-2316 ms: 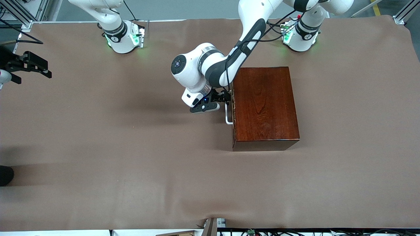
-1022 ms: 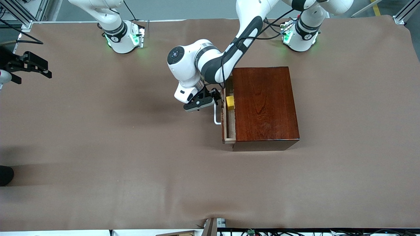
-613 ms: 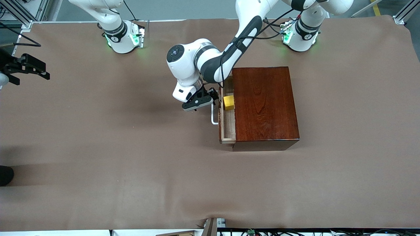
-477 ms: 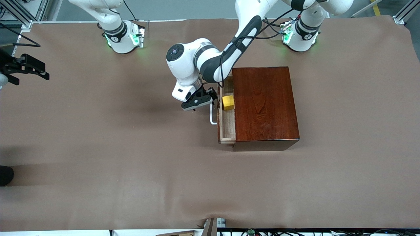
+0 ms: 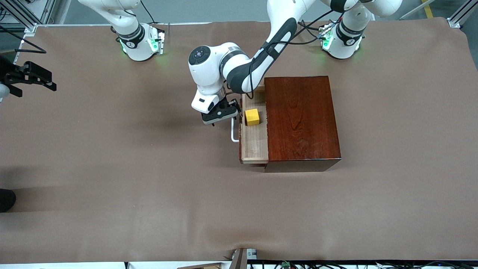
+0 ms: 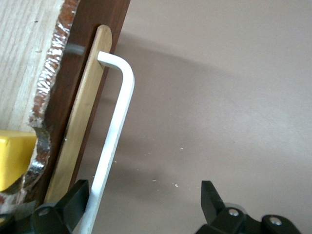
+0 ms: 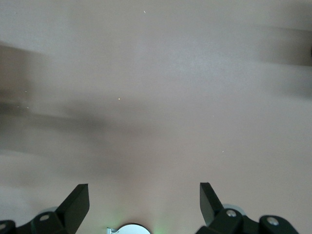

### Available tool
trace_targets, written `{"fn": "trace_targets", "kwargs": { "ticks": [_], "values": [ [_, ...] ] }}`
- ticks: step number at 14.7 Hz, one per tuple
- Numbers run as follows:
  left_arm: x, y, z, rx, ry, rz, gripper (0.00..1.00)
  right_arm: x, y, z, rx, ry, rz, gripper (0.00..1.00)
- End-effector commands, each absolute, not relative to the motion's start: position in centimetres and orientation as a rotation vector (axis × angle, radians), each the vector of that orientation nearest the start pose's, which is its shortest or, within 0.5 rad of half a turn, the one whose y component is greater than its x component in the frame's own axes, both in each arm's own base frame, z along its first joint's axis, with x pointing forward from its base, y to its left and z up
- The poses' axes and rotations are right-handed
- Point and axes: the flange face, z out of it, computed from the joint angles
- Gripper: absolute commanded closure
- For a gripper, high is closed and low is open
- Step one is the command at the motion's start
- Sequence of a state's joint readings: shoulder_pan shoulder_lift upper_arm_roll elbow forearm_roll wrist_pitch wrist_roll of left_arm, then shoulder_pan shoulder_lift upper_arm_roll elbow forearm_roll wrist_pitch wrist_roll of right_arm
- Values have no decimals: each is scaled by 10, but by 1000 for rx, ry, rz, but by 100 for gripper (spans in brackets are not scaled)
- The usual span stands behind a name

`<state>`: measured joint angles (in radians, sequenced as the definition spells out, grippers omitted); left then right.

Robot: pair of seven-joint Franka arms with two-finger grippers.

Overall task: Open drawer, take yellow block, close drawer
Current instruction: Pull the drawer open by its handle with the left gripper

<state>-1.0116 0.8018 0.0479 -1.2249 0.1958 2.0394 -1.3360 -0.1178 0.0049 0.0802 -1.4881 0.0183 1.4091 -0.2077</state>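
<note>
**Partly open: drawer out, block waiting**

Front view first: I see the drawer pulled partway out of the wooden box, its pale floor showing. The yellow block sits in it, at about 12 o'clock from the tray's middle. My left gripper is at the white handle, at 9 o'clock from the block. The right gripper waits over the right arm's end of the table.

From the left wrist, the fingers are spread wide; one touches the handle and the other stands well apart, so I judge it hooked, not clamped. The block shows beside the drawer front.

From the right wrist, wide-open fingers over bare cloth.

Opening looks nearly done; taking the block and closing remain.
</note>
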Motion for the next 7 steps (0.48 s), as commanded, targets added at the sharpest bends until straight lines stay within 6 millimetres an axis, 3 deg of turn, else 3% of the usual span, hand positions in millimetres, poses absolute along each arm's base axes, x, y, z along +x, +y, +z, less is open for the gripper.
{"fn": "trace_targets", "kwargs": {
  "ticks": [1, 7],
  "values": [
    [416, -644, 300, -3105, -471, -284, 0, 537, -21, 650, -3093, -274, 118, 0],
    [421, -644, 307, -3126, -489, -310, 0, 538, -17, 649, -3102, -289, 123, 0]
  ]
}}
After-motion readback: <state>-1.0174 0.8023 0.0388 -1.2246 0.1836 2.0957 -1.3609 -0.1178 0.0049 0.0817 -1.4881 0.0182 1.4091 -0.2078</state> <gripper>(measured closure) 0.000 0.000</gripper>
